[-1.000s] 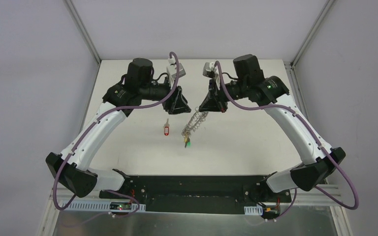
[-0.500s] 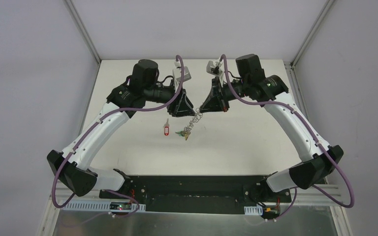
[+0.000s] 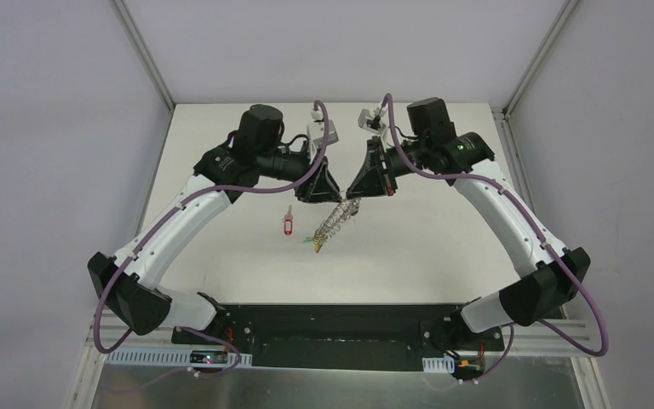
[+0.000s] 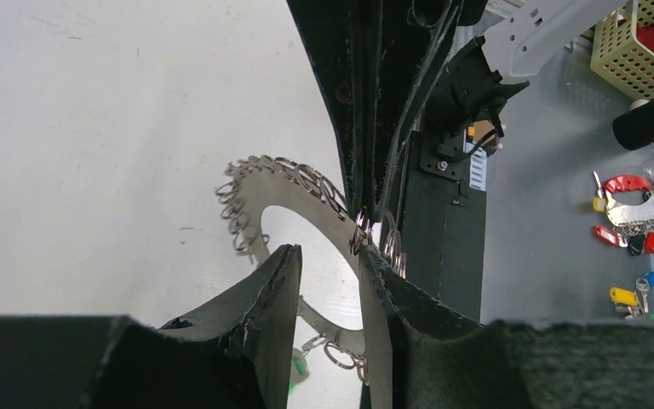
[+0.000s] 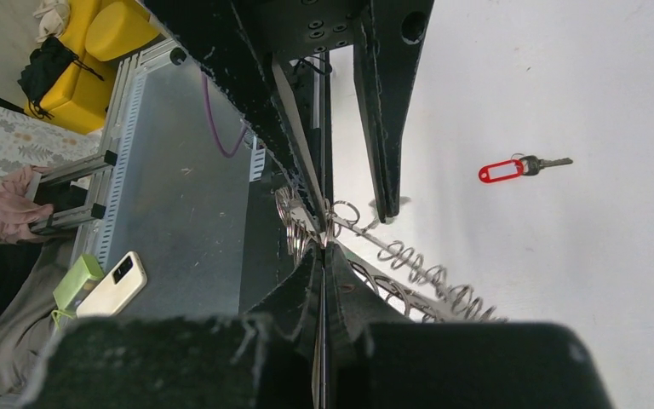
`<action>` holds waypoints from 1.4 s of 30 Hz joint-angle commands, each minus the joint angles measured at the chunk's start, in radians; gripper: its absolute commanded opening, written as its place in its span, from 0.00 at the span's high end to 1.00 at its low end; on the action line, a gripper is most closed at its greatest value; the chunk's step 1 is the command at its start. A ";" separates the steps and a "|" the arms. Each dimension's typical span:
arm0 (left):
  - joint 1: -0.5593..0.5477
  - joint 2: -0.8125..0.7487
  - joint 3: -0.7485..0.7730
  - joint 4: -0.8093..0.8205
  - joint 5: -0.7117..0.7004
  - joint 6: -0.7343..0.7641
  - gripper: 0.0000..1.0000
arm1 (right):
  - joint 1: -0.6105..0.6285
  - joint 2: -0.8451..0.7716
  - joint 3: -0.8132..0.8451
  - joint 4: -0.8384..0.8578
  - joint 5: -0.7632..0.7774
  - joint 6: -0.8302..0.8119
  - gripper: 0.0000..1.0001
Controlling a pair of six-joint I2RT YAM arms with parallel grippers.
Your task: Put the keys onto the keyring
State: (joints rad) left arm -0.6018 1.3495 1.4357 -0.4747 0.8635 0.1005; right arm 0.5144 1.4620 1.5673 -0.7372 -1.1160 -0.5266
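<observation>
The left gripper (image 4: 328, 256) is seen with its jaws parted, and the flat grey band of the keyring (image 4: 285, 189) is straddled by them. One finger (image 4: 264, 298) stands in front of the ring's wide hole, and a gap is seen between it and the band. The other finger (image 4: 392, 315) lies against or just beside the band's outer face; which of the two cannot be told. The right gripper (image 5: 324, 256) is pressed shut on the keyring's coiled-wire rim, and the ring is held clear of the table (image 3: 443, 239) by that pinch.

In the top view the ring is seen edge-on as a chain-like strip, hung from the right gripper's tips toward 7 o'clock. A green-headed key (image 3: 318, 245) is carried at its lower end. A red-headed key (image 3: 288, 223) lies flat on the table near that end, at 9 o'clock of it, and is touched by neither gripper.

The left arm (image 3: 179, 217) is arched from its base at the near edge out to an elbow at 8 o'clock of the scene. Its forearm is raised from there toward the middle of the table, and its wrist is turned toward 3 o'clock. The right arm (image 3: 511, 217) is posed as its mirror, with the elbow at 4 o'clock and the wrist turned toward 9 o'clock. The two grippers are set tip to tip above the far half of the table, the left at 9 o'clock of the right.
</observation>
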 commanded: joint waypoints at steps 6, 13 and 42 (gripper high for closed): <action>-0.033 0.025 0.056 0.015 0.045 0.060 0.71 | -0.004 0.004 -0.003 0.065 -0.083 0.014 1.00; -0.045 0.037 0.065 0.005 0.071 0.074 0.82 | -0.005 0.010 -0.010 0.071 -0.082 0.013 1.00; -0.068 -0.048 0.078 -0.213 -0.151 0.194 1.00 | -0.007 -0.055 -0.124 0.191 0.055 0.078 0.61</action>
State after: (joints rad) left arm -0.6586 1.3453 1.4849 -0.7116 0.6933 0.2779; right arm 0.5098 1.4239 1.4639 -0.6209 -0.9882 -0.4984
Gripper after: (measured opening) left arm 0.011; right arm 0.389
